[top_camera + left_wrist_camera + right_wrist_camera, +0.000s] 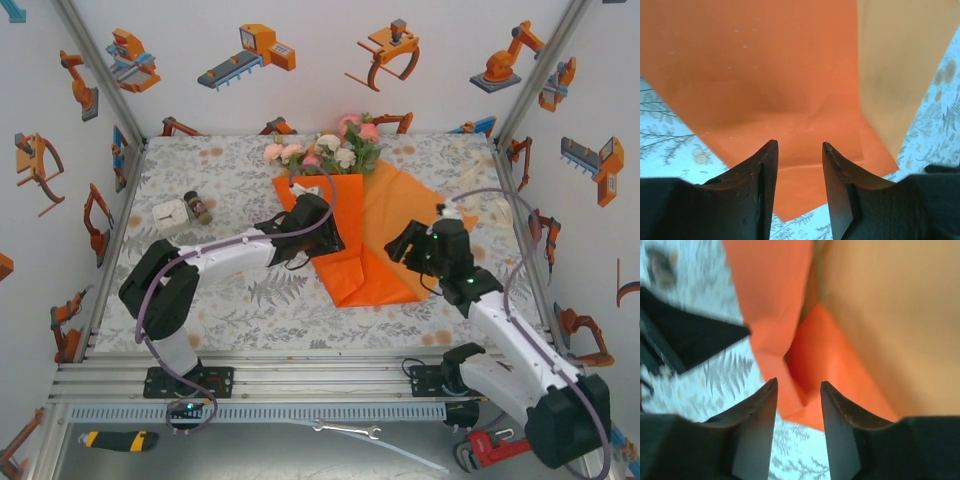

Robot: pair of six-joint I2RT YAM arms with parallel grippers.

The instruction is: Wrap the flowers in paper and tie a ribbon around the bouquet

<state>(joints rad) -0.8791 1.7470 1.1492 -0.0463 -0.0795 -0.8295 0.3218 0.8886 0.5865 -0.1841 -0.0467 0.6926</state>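
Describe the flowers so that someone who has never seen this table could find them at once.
On the leaf-print tablecloth a big orange sheet of paper lies near the middle. At its far end, toward the back wall, rest the flowers, a small bunch of pink and cream roses with green leaves. Unlike the cloth's grey printed blooms, they are coloured.
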